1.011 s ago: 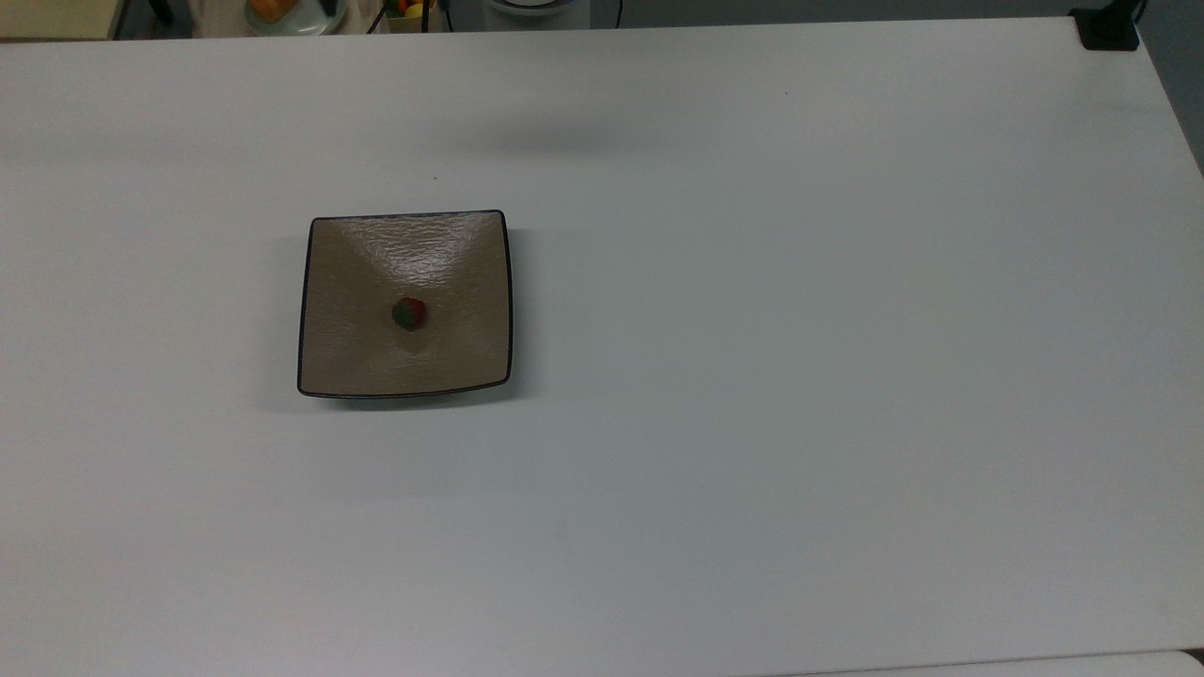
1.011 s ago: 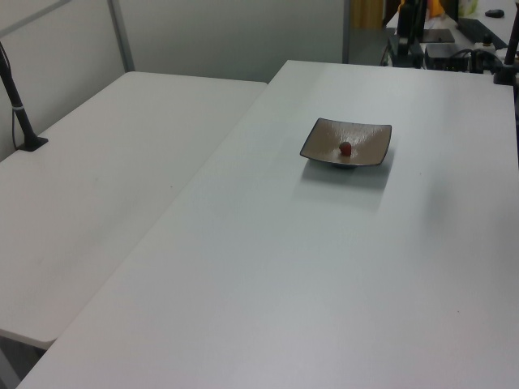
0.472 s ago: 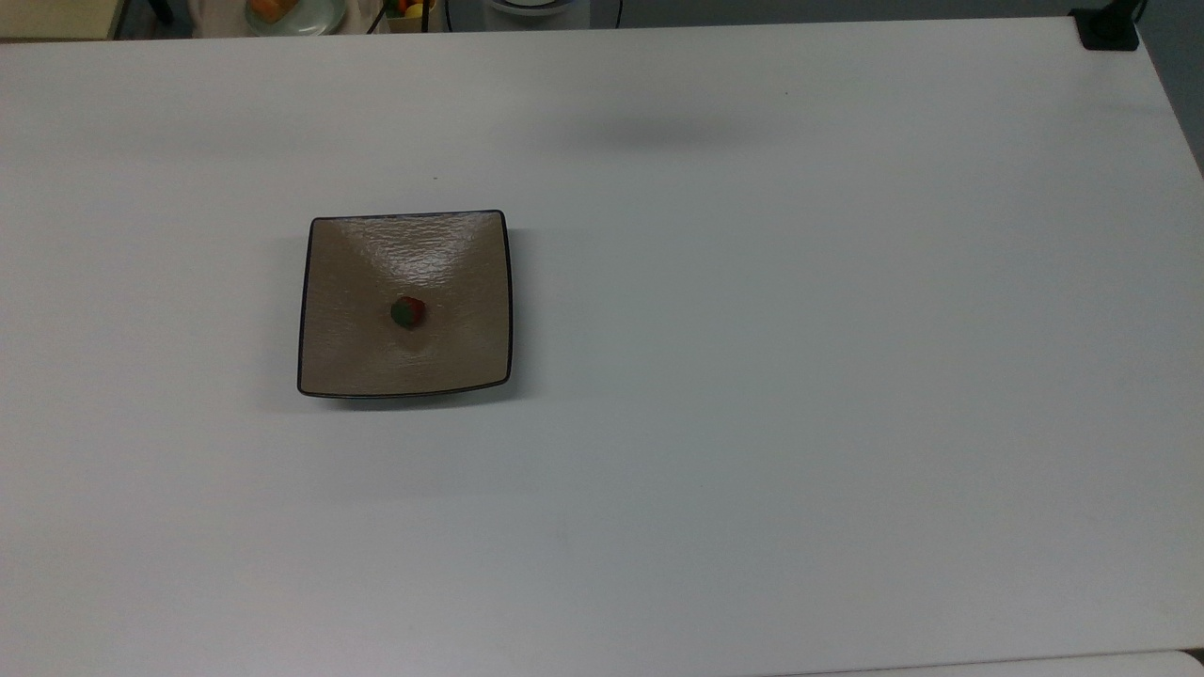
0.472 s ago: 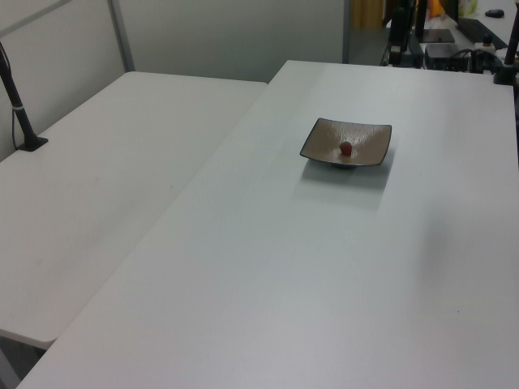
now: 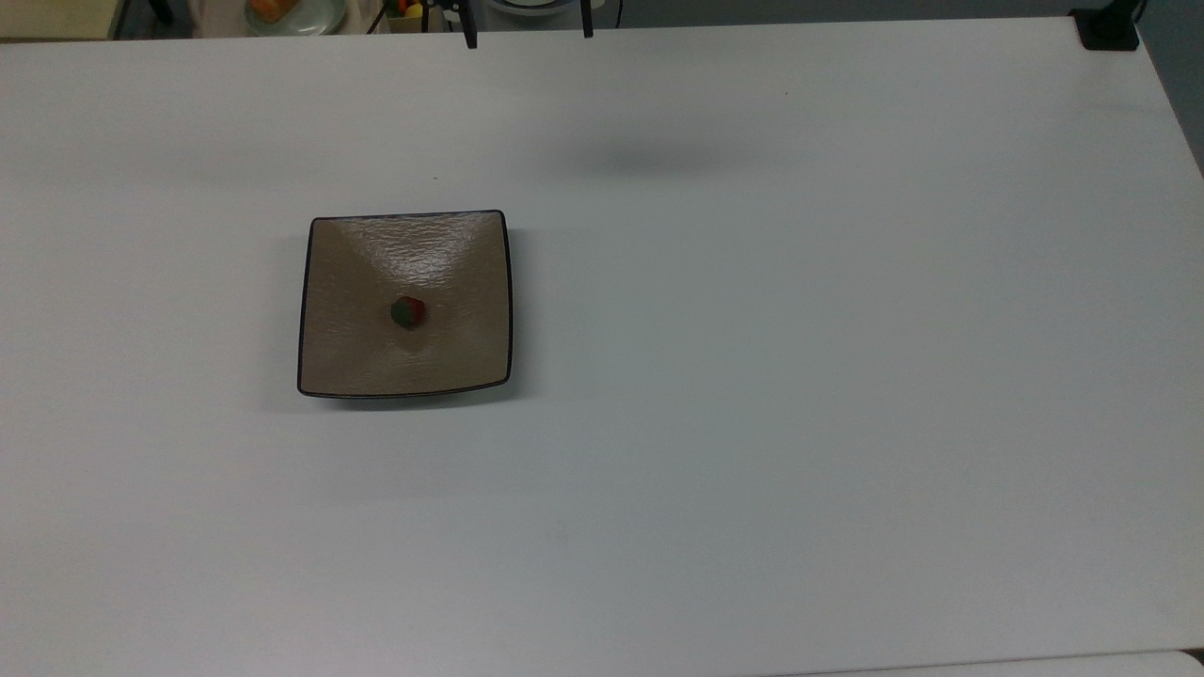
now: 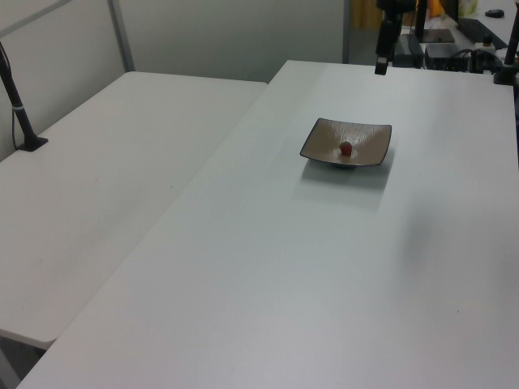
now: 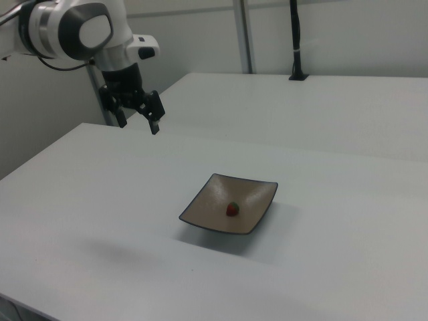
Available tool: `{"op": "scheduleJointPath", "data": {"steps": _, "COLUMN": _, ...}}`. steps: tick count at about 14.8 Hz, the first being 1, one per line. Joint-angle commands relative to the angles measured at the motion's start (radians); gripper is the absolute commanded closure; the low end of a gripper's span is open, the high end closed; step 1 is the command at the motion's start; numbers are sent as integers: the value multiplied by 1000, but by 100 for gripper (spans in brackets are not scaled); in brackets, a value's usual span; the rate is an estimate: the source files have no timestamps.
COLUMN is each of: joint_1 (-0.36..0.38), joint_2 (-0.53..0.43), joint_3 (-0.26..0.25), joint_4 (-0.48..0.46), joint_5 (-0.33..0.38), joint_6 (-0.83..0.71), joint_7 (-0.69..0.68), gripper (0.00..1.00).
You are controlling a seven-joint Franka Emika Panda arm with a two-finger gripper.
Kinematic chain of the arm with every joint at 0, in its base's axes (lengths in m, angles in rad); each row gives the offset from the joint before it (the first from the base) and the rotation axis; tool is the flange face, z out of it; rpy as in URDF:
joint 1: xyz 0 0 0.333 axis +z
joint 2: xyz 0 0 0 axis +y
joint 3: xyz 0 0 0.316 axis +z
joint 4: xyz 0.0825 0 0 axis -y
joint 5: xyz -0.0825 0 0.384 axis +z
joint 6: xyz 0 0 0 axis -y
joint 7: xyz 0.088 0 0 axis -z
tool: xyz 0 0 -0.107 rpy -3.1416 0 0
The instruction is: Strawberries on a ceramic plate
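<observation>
Since the earlier frames, your arm's black two-finger tool (image 5: 527, 26) has come into the top view at the far edge, where two dark fingertips (image 5: 468, 36) now poke in above the white worktop (image 5: 752, 376); in the left view a finger (image 6: 381, 55) has likewise appeared at the far end. Nothing on the worktop has shifted.

You can see the tool (image 7: 138, 115) best in the right view: it hangs from the white and grey arm (image 7: 73, 30) up in the air over the far side of the worktop (image 7: 100, 221), well apart from the dish. Its fingers are spread wide and carry nothing.

Your small dark red strawberry with a dark green cap (image 5: 407, 312) lies in the hollow middle of the square glossy tan-brown ceramic plate with a thin black rim (image 5: 357, 273). In the left view the strawberry (image 6: 346, 149) sits at the low centre of the plate (image 6: 324, 139), and in the right view the fruit (image 7: 232, 209) rests likewise on the plate (image 7: 207, 200), its upturned corners lifted off the surface.

A second white table (image 6: 105, 178) stands just beside the worktop (image 6: 308, 284) on the left view's left, with a black post (image 6: 20, 105) at its edge.
</observation>
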Motion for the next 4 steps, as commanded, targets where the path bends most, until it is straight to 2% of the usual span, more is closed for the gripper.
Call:
{"op": "scheduleJointPath", "data": {"steps": 1, "joint_1": 23, "joint_2": 8, "joint_3": -16, "joint_4": -8, "joint_5": 9, "joint_6": 16, "joint_7": -14, "gripper": 0}}
{"op": "scheduleJointPath", "data": {"steps": 4, "joint_1": 23, "joint_2": 11, "joint_3": -13, "joint_4": -8, "joint_5": 9, "joint_6": 16, "joint_7": -14, "gripper": 0}}
